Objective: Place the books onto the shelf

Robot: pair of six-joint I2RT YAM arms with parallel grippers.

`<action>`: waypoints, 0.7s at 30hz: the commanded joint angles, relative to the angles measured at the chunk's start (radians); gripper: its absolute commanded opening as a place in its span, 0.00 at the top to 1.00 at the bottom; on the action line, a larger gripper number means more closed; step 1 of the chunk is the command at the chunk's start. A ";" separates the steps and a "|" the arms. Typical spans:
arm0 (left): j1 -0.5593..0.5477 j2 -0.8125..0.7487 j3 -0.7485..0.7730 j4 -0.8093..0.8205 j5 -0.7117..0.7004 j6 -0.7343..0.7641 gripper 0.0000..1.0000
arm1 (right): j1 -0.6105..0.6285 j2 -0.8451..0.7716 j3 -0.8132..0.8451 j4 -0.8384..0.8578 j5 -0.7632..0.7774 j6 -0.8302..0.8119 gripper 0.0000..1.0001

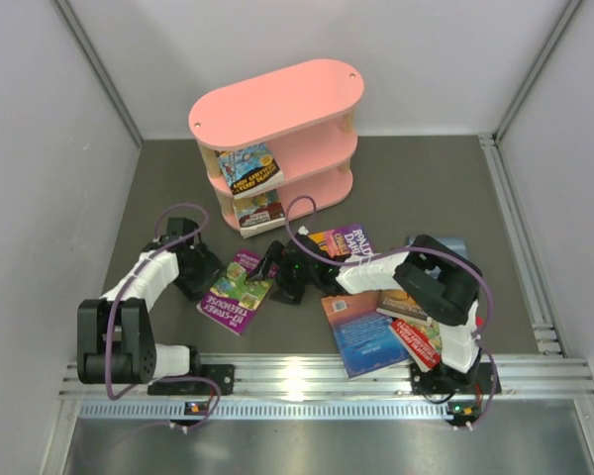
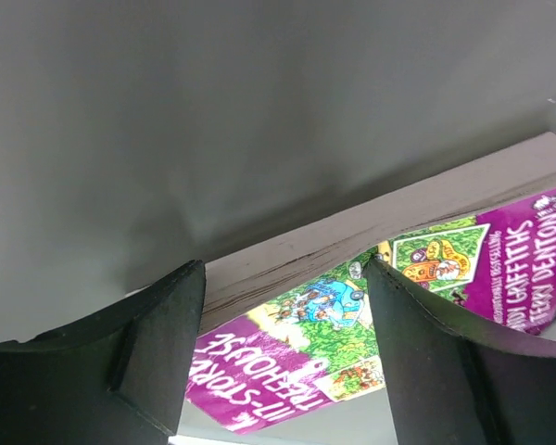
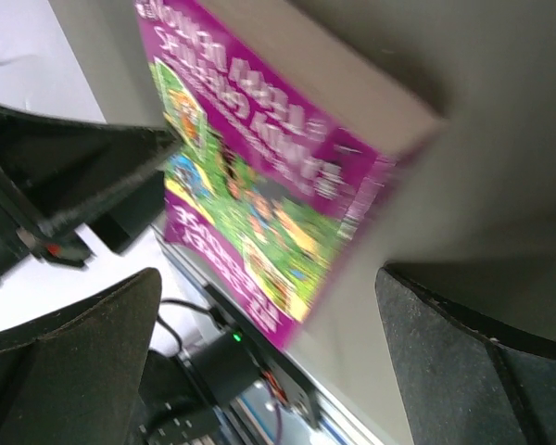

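A purple book [image 1: 236, 290] with a green cover picture lies on the dark table between my two grippers. In the left wrist view that book [image 2: 296, 343] shows its page edge and cover just past my open left gripper [image 2: 285, 269], at the book's left side [image 1: 206, 277]. On the book's right side stands my right gripper [image 1: 273, 265], jaws wide open [image 3: 267, 273], with the book [image 3: 259, 176] ahead of them and nothing held. The pink shelf [image 1: 277, 94] stands at the back. It carries one book [image 1: 249, 168] on its middle board and another [image 1: 260, 211] on the lowest.
More books lie right of centre: a purple one [image 1: 346, 242], a blue one [image 1: 361, 332], a red one [image 1: 416, 341] under the right arm. An aluminium rail [image 1: 307, 381] runs along the near edge. Grey walls close in on both sides.
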 commanded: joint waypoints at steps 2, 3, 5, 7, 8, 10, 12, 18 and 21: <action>-0.015 -0.003 -0.114 0.047 0.106 -0.006 0.26 | 0.060 0.128 0.063 -0.115 0.111 0.049 0.00; -0.020 -0.018 -0.123 0.049 0.116 -0.012 0.26 | 0.066 0.144 0.069 -0.104 0.111 0.063 0.00; -0.020 -0.032 -0.158 0.067 0.169 -0.019 0.26 | 0.082 0.180 0.073 -0.078 0.108 0.096 0.00; -0.020 -0.047 -0.178 0.078 0.229 -0.029 0.26 | 0.086 0.193 0.058 -0.024 0.107 0.118 0.02; -0.020 -0.052 -0.197 0.087 0.243 -0.036 0.27 | 0.089 0.194 0.052 -0.014 0.108 0.124 0.07; -0.020 -0.072 -0.212 0.087 0.255 -0.049 0.27 | 0.088 0.187 0.035 0.003 0.114 0.130 0.16; -0.020 -0.084 -0.226 0.101 0.286 -0.056 0.27 | 0.088 0.161 0.015 0.032 0.136 0.136 0.27; -0.022 -0.103 -0.292 0.170 0.427 -0.136 0.28 | 0.092 0.162 0.029 0.128 0.133 0.143 0.34; -0.022 -0.129 -0.306 0.169 0.441 -0.142 0.28 | 0.091 0.159 0.035 0.166 0.127 0.138 0.33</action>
